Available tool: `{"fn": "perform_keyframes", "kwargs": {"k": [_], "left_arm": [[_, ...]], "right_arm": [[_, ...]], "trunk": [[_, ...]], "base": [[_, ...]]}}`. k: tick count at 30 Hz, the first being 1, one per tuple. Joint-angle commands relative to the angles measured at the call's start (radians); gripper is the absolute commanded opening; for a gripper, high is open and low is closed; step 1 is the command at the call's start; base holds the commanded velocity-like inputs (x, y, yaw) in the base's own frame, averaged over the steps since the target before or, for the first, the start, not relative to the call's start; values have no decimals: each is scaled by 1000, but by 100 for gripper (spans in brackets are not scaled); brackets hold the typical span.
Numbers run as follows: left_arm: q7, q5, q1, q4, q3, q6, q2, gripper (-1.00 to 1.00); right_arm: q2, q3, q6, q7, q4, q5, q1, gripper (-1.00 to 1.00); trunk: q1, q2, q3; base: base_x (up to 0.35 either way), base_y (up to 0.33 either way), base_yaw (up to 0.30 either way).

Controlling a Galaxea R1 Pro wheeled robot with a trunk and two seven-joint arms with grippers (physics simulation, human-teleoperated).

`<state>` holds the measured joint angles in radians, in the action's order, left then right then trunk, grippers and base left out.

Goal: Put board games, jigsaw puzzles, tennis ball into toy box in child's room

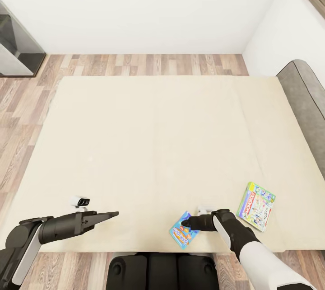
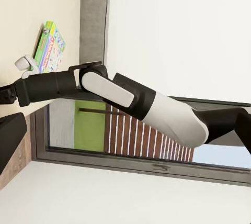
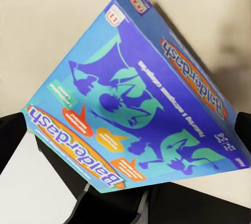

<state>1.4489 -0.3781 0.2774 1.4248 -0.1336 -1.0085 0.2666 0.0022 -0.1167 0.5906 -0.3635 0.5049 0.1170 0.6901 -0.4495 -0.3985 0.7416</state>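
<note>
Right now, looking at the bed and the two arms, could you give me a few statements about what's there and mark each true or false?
1. Two game boxes lie on the bed. True: the blue box and the pale box.
2. The right end effector is at the blue box. True; the right wrist view shows the box close up, though whether it is gripped cannot be told.
3. The left end effector holds the pale box. False: it holds nothing and is far from that box.
4. The blue box reads "Monopoly". False: it reads "Balderdash".
5. The pale box lies nearer the headboard than the blue box. True.
</note>
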Motion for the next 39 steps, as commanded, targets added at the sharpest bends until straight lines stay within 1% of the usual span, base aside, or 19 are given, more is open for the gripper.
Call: {"fn": "perform_keyframes", "kwargs": {"k": [1,39], "left_arm": [[2,-1,0,0,0,-11,0,100],[2,-1,0,0,1,-10,0,100]], "right_arm": [[-1,-4,6,4,1,10,0,100],[-1,-4,6,5,1,10,0,100]], "trunk": [[-1,-1,1],[-1,-1,1]], "base": [[0,45,0],[0,26,0]]}}
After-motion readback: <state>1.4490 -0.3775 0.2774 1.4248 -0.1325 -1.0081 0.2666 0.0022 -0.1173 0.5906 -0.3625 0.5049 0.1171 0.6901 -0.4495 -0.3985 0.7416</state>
